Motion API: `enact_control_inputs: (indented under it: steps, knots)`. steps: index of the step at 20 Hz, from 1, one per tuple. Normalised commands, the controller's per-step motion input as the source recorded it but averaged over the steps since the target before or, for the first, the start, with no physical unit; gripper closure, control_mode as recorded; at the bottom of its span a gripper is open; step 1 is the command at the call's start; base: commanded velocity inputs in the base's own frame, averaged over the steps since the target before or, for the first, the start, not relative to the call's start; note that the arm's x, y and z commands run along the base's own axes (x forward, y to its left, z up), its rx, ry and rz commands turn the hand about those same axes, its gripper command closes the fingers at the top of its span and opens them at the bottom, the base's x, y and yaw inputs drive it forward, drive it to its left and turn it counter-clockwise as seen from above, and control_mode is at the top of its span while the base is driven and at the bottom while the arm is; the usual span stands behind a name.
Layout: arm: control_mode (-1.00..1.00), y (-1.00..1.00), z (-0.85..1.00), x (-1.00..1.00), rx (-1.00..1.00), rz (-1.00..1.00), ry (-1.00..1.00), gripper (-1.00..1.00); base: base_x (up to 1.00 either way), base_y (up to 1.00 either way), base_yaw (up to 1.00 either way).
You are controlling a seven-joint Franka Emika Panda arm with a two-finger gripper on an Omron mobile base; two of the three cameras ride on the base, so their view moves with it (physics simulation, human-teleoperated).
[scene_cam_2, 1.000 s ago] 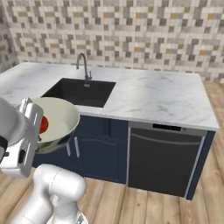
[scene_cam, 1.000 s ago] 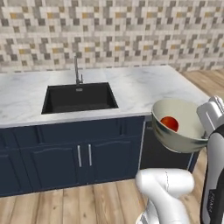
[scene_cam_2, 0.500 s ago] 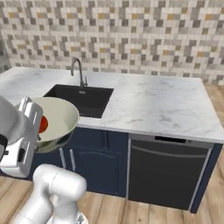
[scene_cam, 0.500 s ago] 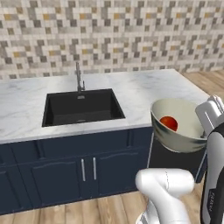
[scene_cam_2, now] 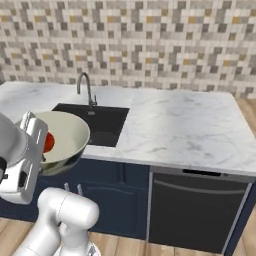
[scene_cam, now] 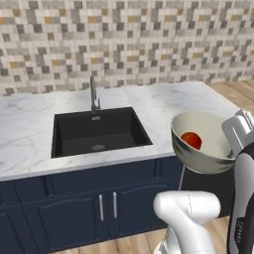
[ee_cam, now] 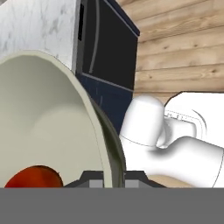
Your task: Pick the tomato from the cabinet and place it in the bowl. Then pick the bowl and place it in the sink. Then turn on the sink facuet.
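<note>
My gripper point(scene_cam: 231, 149) is shut on the right rim of the pale grey-beige bowl point(scene_cam: 211, 149) and holds it tilted in the air, in front of the counter's edge and to the right of the sink. The red tomato point(scene_cam: 191, 140) lies inside the bowl. From the right base view, the bowl point(scene_cam_2: 67, 137) with the tomato point(scene_cam_2: 48, 142) hangs at the gripper point(scene_cam_2: 42, 150), left of the black sink point(scene_cam_2: 97, 122). In the hand view the bowl's rim point(ee_cam: 103, 131) runs between the gripper point(ee_cam: 111, 180) fingertips, tomato point(ee_cam: 33, 177) below. The sink point(scene_cam: 96, 131) has its grey faucet point(scene_cam: 93, 93) behind it. The cabinet is in view.
A white marble counter point(scene_cam_2: 190, 130) stretches right of the sink, with a mosaic tile wall point(scene_cam: 124, 44) behind it. Navy cupboard doors point(scene_cam: 99, 208) sit under the sink. A black dishwasher front point(scene_cam_2: 195, 210) stands below the counter's right part. Wooden floor point(ee_cam: 183, 48) lies beyond.
The whole picture has shifted and the counter has grown larger: the base has driven closer to the sink. The bowl with the tomato stays in the same hold.
</note>
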Motion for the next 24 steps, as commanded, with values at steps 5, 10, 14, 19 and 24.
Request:
enact_control_inputs:
  steps: [5, 10, 14, 19, 24]
  knots:
    - [1.0, 0.0, 0.0, 0.0, 0.0, 0.0, 0.0, 1.0, 0.41, 0.27, -0.07]
    - [1.0, 0.0, 0.0, 0.0, 0.0, 0.0, 0.0, 1.0, 0.25, 0.35, -0.03]
    - [1.0, 0.0, 0.0, 0.0, 0.0, 0.0, 0.0, 1.0, 0.37, 0.46, -0.03]
    - [1.0, 0.0, 0.0, 0.0, 0.0, 0.0, 0.0, 1.0, 0.53, 0.38, -0.04]
    - [1.0, 0.0, 0.0, 0.0, 0.0, 0.0, 0.0, 1.0, 0.42, 0.15, -0.01]
